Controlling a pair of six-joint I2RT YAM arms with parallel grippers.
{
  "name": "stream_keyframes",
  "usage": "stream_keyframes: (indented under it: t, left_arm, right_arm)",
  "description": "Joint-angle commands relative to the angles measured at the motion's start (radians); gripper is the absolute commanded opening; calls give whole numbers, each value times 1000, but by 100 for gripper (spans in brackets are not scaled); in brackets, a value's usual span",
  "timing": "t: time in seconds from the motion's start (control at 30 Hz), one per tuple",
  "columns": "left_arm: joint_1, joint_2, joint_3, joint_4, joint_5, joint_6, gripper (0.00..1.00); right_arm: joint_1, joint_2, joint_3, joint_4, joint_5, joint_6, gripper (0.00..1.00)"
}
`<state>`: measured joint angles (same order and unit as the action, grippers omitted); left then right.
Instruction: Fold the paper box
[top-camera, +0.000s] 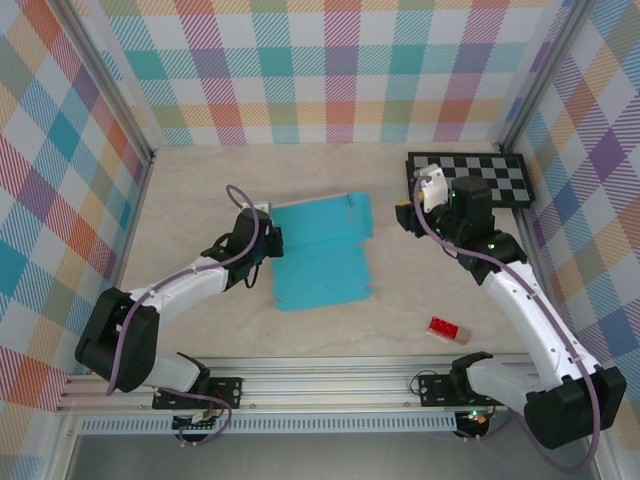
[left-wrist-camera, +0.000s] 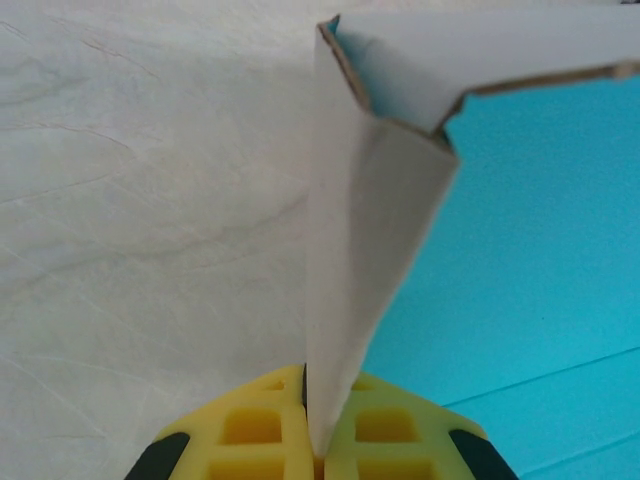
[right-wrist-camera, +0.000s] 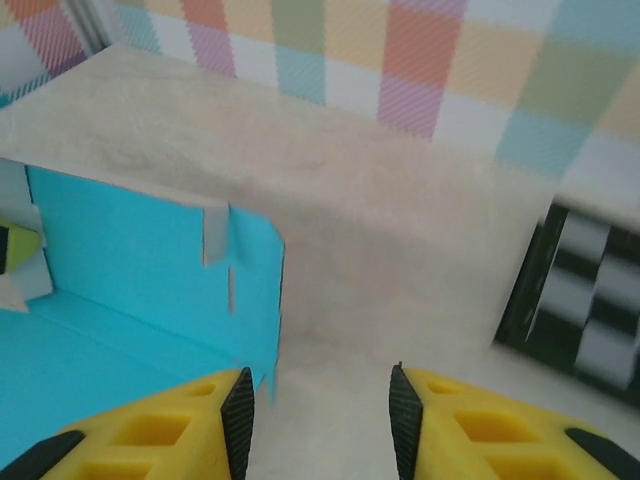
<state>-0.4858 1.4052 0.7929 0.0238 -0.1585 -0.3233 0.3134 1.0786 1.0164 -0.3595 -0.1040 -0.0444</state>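
**Left flap pinched up, right pincer open beside the box**

The left pincer (left-wrist-camera: 318, 440) is clamped on a side flap (left-wrist-camera: 365, 250) of the paper box (top-camera: 322, 262). The thin card, white on its outer face, is nipped between the yellow fingers and raised off the desk (top-camera: 200, 180) at the sheet's left edge. The flap runs from the pincer to a creased corner, where it meets another raised panel. Beyond that, the rest of the box lies in the middle of the desk, teal face up, between the two arms.

The right pincer (right-wrist-camera: 320, 400) hovers with its jaws apart and nothing between them, over bare desk just beside the box's right edge. A teal panel with a small slot ends there. The checkerboard (top-camera: 480, 172) sits behind this arm, and a small red block (top-camera: 447, 329) lies nearer the front, well apart from the box.

This looks like an early step, raising the side walls, and most of the sheet is not yet folded. The next move probably falls to the right pincer. It would need to close on the right-hand edge of the card and lift it to match the left, while the left grip steadies the sheet. The card is thin, so a clean bite on the edge matters, or it may slide or buckle.
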Motion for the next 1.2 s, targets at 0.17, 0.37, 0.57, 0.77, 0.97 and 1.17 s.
stream_keyframes:
  t: [0.17, 0.37, 0.57, 0.77, 0.97, 1.17]
  left_arm:
    - [11, 11, 25, 27, -7, -90, 0]
    - [11, 10, 23, 27, -7, -97, 0]
    - [10, 16, 18, 21, -3, -107, 0]
    - [10, 19, 17, 18, 0, -102, 0]
    - [12, 25, 15, 24, 12, -102, 0]
    - [10, 28, 14, 27, 13, -105, 0]
  right_arm:
    - [1, 154, -123, -41, -127, 482, 46]
    - [11, 294, -114, 77, -192, 512, 45]
    - [58, 385, -50, 138, -177, 523, 45]
    - [78, 466, -2, 174, -144, 502, 43]
    - [77, 526, 69, 154, -153, 477, 41]
    - [108, 549, 107, 140, -162, 487, 41]
